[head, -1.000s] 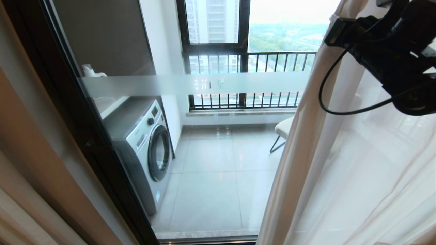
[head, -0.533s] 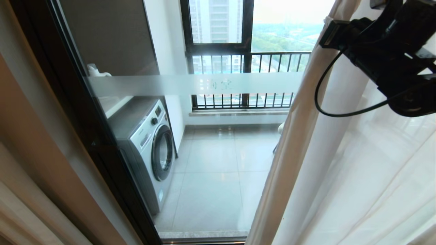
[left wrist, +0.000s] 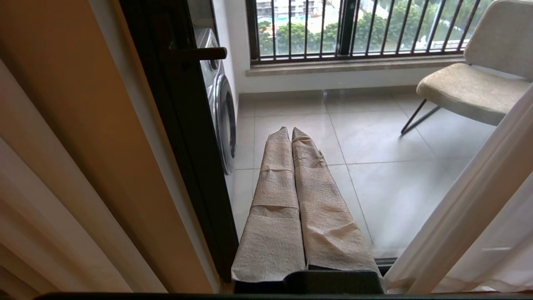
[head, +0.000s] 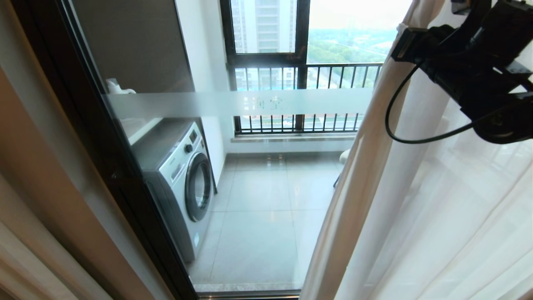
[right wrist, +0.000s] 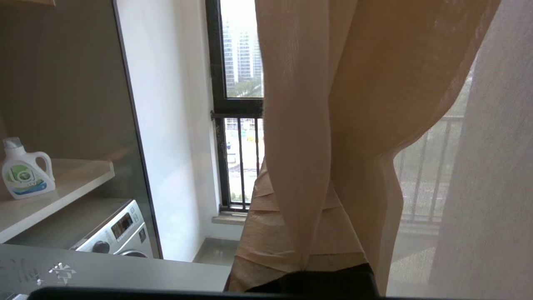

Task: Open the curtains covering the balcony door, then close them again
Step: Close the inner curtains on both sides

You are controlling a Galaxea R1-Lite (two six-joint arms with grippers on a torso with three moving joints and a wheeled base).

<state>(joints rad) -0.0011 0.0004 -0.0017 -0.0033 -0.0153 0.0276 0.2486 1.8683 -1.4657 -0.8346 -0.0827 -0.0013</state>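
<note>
Two grippers, both with fingers pressed together. Right gripper [right wrist: 308,233] is raised at the upper right of the head frame, its taped fingers clamped on the edge fold of the curtains [head: 416,200]; in its wrist view the fabric drapes over the fingers and hides most of them. Sheer white curtain fills the right side of the head frame, its beige edge running diagonally from top right to bottom centre. Balcony door [head: 233,104] sits centre frame, glass uncovered, frosted band across it, black frame at left. Through the glass: washing machine [head: 183,183] lower left, railing upper centre, chair [left wrist: 470,83]. Left gripper [left wrist: 291,135] hangs low before the door, holding nothing.
</note>
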